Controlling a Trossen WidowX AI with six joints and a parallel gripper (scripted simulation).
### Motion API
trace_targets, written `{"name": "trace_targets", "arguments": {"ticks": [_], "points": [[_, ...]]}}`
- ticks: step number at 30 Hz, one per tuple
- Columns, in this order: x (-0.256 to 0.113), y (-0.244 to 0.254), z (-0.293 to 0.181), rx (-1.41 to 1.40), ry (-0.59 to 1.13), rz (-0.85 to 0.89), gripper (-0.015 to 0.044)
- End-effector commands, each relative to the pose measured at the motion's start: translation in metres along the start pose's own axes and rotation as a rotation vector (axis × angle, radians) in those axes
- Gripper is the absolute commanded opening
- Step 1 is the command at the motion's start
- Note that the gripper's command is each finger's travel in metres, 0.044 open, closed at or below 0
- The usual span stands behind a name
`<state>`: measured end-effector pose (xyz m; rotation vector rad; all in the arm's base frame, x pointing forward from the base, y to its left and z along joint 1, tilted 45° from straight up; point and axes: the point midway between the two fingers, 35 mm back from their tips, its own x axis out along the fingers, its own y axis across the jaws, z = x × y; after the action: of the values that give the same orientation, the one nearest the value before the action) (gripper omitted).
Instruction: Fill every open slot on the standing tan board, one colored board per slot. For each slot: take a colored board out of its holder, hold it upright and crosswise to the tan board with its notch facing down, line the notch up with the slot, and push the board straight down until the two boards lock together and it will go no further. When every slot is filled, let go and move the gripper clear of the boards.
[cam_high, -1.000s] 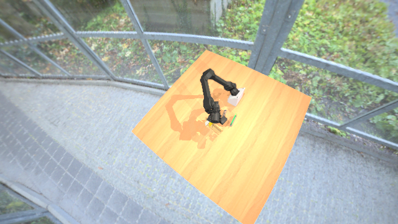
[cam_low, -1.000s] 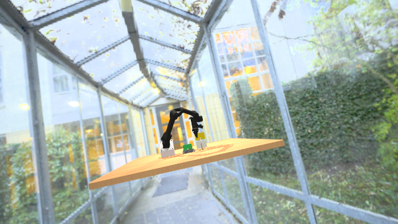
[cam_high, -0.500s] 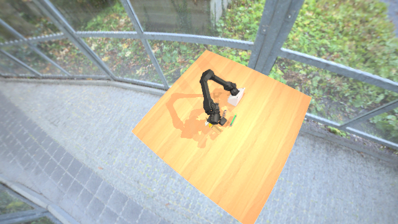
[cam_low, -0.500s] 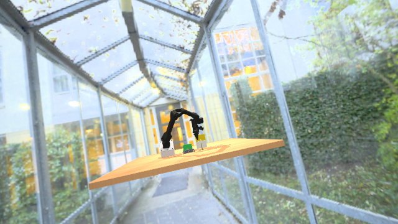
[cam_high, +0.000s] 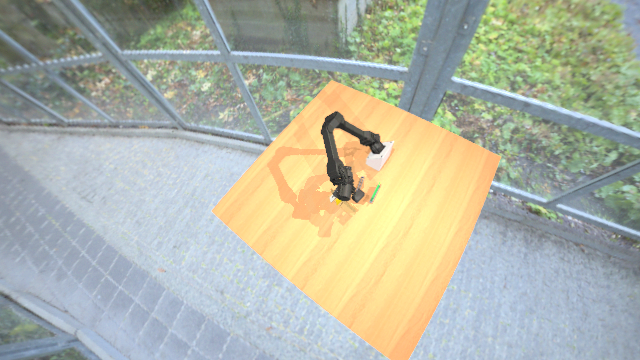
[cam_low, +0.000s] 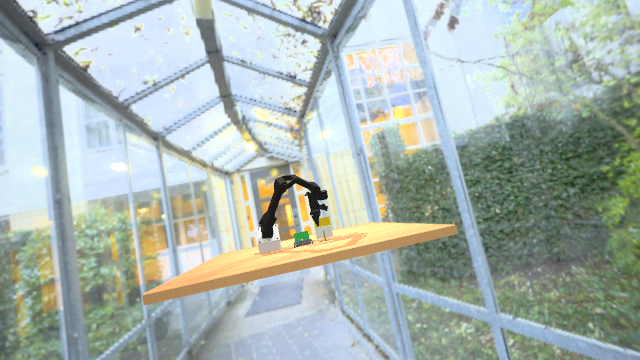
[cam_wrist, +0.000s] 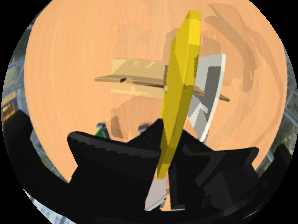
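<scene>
- Evidently, the black gripper (cam_high: 344, 194) (cam_low: 317, 223) (cam_wrist: 164, 123) is closing its fingers on the yellow board (cam_high: 338, 202) (cam_low: 325, 221) (cam_wrist: 181, 75), holding it between them.
- The yellow board is standing on edge above the wooden table (cam_high: 400, 215) (cam_low: 300, 261) (cam_wrist: 65, 100) and running crosswise to the tan board (cam_high: 352, 206) (cam_wrist: 145, 83); its lower edge is hiding from clear view, so its fit in a slot cannot be told.
- The tan board is standing as a narrow strip, passing beneath the yellow board in the wrist view and showing on both sides of it.
- An open slot (cam_wrist: 123, 80) is showing as a dark nick in the tan board, to the left of the yellow board in the wrist view.
- The white board (cam_high: 333, 198) (cam_low: 320, 232) (cam_wrist: 215, 95) is standing crosswise to the tan board, just beside the yellow one; it is probably sitting in a slot, though the joint is partly hiding.
- The green board (cam_high: 375, 193) (cam_low: 301, 236) (cam_wrist: 100, 133) is standing upright in its dark holder (cam_low: 303, 244), apart from the tan board.
- The black arm (cam_high: 330, 145) (cam_low: 273, 209) is rising from its pale base (cam_high: 376, 162) (cam_low: 270, 246) and bending down toward the boards.
</scene>
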<state>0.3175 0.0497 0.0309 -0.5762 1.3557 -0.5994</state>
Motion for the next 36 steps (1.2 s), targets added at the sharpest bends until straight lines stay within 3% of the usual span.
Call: {"name": "trace_targets", "arguments": {"ticks": [1,36], "points": [[0.003,0.000,0.000,-0.005,-0.001,-0.005,0.0000],[0.023,-0.001,0.000,-0.004,-0.002,-0.006,0.0000]]}}
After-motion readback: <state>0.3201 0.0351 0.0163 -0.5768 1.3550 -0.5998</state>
